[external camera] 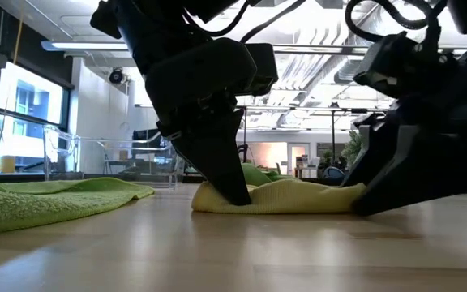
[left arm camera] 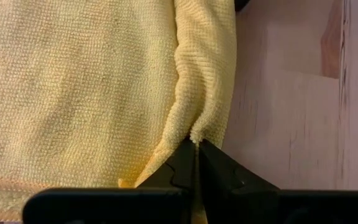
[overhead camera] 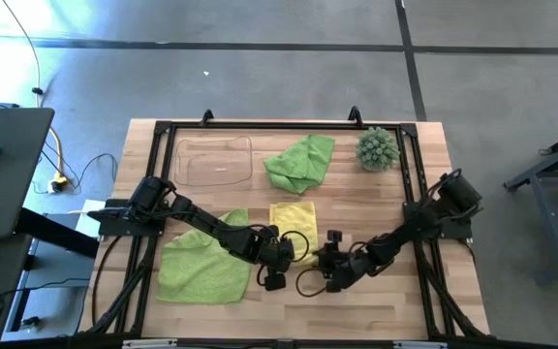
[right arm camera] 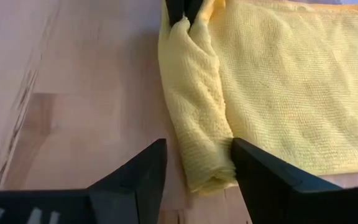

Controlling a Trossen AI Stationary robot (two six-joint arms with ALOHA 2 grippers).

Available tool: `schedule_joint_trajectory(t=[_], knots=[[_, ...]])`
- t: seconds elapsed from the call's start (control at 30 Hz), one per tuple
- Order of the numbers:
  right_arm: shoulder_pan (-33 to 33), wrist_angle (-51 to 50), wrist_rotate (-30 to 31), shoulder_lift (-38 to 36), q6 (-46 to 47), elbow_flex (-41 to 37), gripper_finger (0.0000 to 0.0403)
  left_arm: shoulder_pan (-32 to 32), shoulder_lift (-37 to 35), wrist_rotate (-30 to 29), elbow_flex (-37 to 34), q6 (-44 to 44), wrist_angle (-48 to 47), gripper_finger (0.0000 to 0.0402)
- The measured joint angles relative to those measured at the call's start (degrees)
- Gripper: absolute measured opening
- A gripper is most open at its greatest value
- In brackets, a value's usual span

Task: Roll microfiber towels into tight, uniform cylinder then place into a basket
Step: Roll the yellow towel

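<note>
The yellow towel [overhead camera: 294, 221] lies flat on the table, with its near edge turned over into a thin roll [right arm camera: 194, 106]. My left gripper [left arm camera: 196, 144] is shut on the left end of that roll and also shows in the high view [overhead camera: 277, 254]. My right gripper [right arm camera: 199, 144] is open, with its fingers on either side of the roll's right end [right arm camera: 209, 174]. I cannot tell whether they touch it. One lime green towel [overhead camera: 203, 267] lies spread at the near left. The other [overhead camera: 300, 163] lies crumpled at the far middle. The clear basket [overhead camera: 188, 171] stands at the far left. My left gripper pinches the rolled edge of the yellow towel [left arm camera: 190, 124] between its two fingers, at the roll's left end. The fingers slant down onto it [external camera: 235, 191] and lie along the roll. The towel stays on the table, bunched into a ridge ahead of the fingertips.
A spiky green ball plant [overhead camera: 378, 148] stands at the far right corner. A black frame [overhead camera: 163, 128] runs around the table top. Bare wood [overhead camera: 395, 310] lies near the front right.
</note>
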Motion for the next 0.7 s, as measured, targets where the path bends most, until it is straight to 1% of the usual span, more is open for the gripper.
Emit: schedule_joint_trajectory(t=[0.2,0.3,0.4,0.63,0.7], knots=[[-0.7,0.2,-1.1,1.0,1.6,0.1,0.0175,0.0,0.0,-0.2,0.0,0.0,0.0,0.0008],[-0.7,0.1,-1.5,1.0,2.8,0.2,0.0158,0.0,-0.5,-1.2,0.0,0.2,-0.9,0.0009],[-0.8,-0.7,-3.0,1.1,5.0,0.2,0.0124,0.0,-1.1,-1.3,-0.1,0.2,-2.7,0.0021],[-1.5,-2.0,-5.4,1.1,11.6,0.2,0.0018,-1.5,-4.5,-1.2,-0.2,1.7,-9.8,0.0066],[-1.9,-1.6,-6.6,1.0,13.0,0.1,0.0008,-2.4,-5.4,-1.1,-0.2,1.7,-10.8,0.0078]])
